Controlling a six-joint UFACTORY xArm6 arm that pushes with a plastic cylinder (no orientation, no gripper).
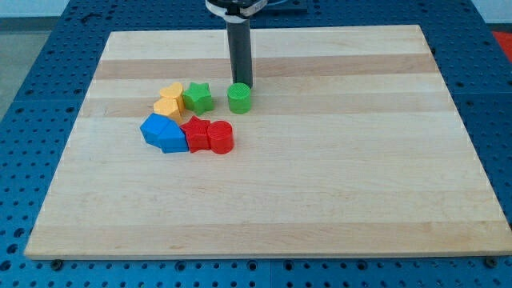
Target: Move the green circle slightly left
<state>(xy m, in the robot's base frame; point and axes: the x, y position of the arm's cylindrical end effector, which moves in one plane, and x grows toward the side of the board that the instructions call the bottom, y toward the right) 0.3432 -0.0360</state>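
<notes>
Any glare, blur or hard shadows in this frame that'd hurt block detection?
Camera view: lighting even and diffuse, no glare on the wooden board. Shadows are soft and short under the green circle and the red blocks. Focus is sharp throughout; my tip shows crisply just above the circle.

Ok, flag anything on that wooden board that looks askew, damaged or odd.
Nothing stands out. The blocks sit intact and clustered on the wooden board; the green circle block stands slightly apart from the green star block, with my tip just behind it.
</notes>
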